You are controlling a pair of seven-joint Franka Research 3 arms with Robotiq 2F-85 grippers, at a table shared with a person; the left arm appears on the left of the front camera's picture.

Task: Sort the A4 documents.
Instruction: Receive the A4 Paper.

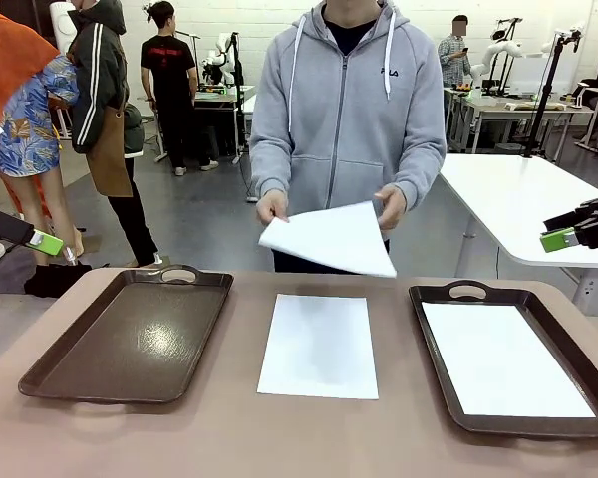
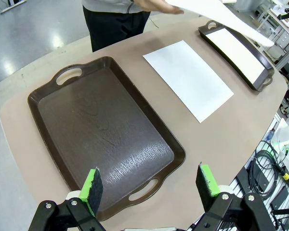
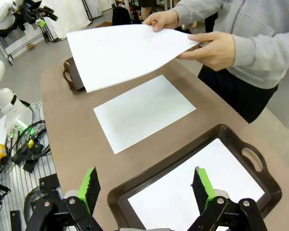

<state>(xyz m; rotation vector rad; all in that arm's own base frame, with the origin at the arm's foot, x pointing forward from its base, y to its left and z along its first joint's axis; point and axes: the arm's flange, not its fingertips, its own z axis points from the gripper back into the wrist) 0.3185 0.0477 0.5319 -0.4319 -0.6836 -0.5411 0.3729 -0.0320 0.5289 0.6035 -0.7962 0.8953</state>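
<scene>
Jaws on both arms wide apart and empty, well clear of trays (image 1: 130,339) and paper sheets (image 1: 319,344).

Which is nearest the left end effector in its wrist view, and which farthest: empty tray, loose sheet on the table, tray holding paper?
1. Empty tray, just below the left end effector.
2. Loose sheet, mid-table.
3. Tray holding paper, far end.

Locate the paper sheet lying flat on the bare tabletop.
In the front view the sheet lies mid-table, between the empty left tray and the right tray, which holds another sheet.
</scene>
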